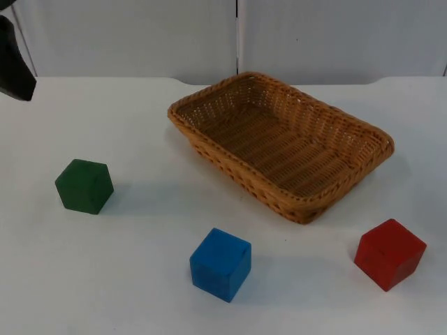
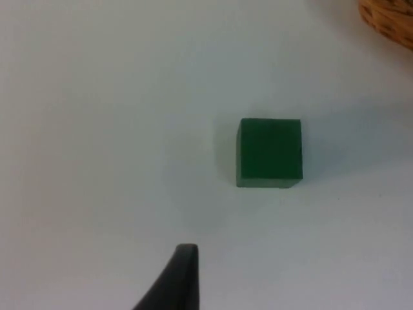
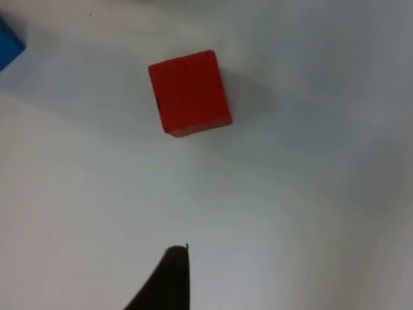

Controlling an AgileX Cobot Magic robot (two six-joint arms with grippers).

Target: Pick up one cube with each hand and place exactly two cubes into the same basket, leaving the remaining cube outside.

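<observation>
Basket (image 1: 318,117): wicker, empty, at 1 o'clock on the table (image 1: 140,293).
Cubes: green cube (image 1: 84,185) at 9, blue cube (image 1: 220,264) at 6, red cube (image 1: 389,253) at 4; likely rigid, light; pinch opposite flat faces.
Left gripper (image 2: 184,271): above green cube; finger spread cannot be told.
Right gripper (image 3: 171,274): above red cube; likewise.

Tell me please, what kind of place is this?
Probably a robot test bench: a bare white table top against a grey partition wall, set with only a wicker basket and green, blue and red cubes.
</observation>
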